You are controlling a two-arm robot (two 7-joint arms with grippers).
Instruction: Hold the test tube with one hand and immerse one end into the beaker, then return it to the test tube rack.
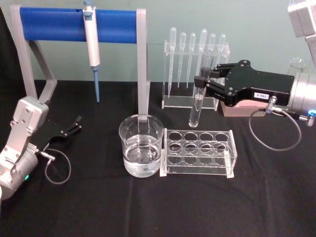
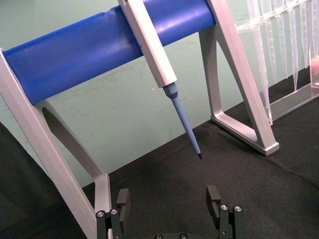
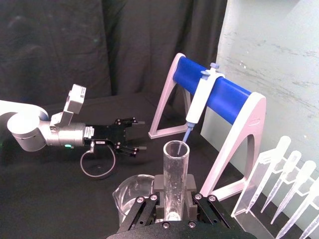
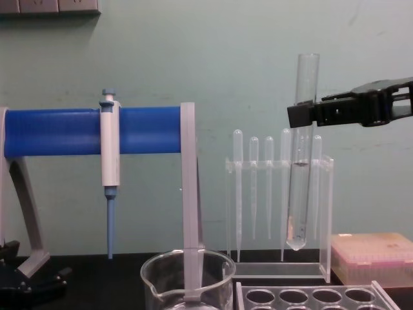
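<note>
1. The right tool (image 1: 203, 81) clamped the upright test tube (image 1: 196, 106) by its upper part; the rack (image 1: 198, 153) sat below it.
2. The beaker (image 1: 129, 148) stood lower, to that tool's left; the left tool (image 1: 74, 126) sat well beyond, jaws apart.

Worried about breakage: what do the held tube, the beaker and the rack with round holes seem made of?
Tube: likely glass, clear and glossy, thin wall with sharp highlights. Beaker: likely glass too, clear and smooth, with a formed rim and spout. Rack: probably acrylic, clear flat sheets with bright cut edges; glass cannot be ruled out.
</note>
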